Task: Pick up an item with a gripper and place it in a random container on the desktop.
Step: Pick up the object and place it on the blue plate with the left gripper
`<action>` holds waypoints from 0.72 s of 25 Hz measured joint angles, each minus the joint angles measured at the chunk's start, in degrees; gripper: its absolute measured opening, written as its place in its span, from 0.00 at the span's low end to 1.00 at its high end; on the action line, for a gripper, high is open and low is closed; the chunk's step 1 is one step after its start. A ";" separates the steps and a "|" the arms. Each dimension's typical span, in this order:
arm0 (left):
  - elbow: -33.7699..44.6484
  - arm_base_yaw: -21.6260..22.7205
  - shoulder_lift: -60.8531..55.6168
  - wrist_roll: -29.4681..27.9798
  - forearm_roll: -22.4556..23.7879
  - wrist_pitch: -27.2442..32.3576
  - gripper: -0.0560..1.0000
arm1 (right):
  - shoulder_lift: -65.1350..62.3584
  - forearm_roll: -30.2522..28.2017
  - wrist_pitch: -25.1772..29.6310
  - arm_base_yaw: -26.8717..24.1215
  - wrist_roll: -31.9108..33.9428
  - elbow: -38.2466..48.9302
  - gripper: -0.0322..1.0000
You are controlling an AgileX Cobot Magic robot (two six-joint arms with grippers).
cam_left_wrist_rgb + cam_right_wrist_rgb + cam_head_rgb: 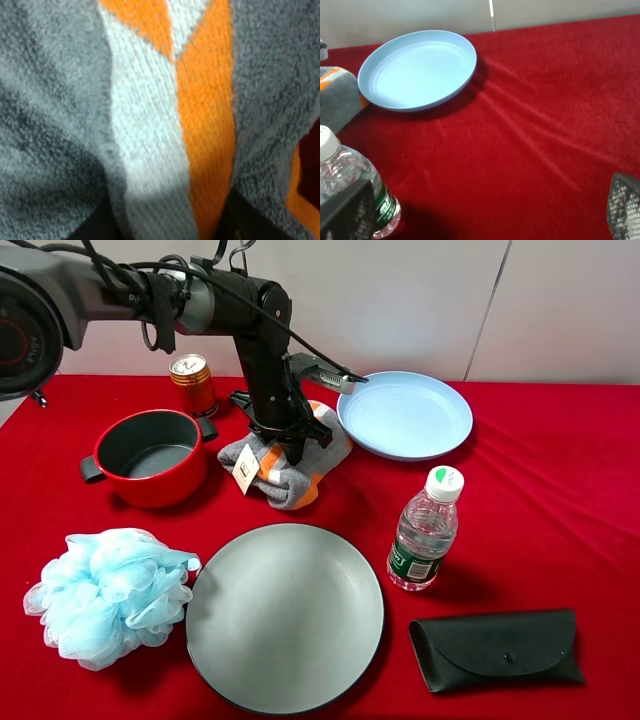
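Our left claw [282, 452] down over the towel [290, 482], gripping it, light-blue plate [410, 420] just right, its floor fully showing, red desktop [560, 480] stretching beyond, right claw [485, 210] spread.

towel [60, 100]: thick terry cloth, fuzzy and matt; orange and white stripes flatter, knitted
desktop [560, 490]: red napped cloth, matt
light-blue plate [405, 415]: smooth, plastic-looking, soft sheen
grey plate [285, 615]: smooth, satin
glasses case [497, 648]: black, matt, leather-like

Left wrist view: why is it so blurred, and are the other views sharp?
Left wrist view: lens almost on the towel, so soft focus, shadow along one edge. Exterior high view: sharp, evenly lit, sheen on the grey plate. Right wrist view: blue plate crisp, near bottle sharp too.
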 joint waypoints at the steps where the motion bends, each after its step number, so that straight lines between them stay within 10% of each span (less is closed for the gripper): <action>1: -0.55 0.00 0.12 0.00 0.00 0.65 0.36 | 0.00 0.00 0.00 0.00 0.00 0.00 0.70; 18: -19.15 0.00 1.16 0.00 4.01 15.51 0.33 | 0.00 0.00 0.00 0.00 0.00 0.00 0.70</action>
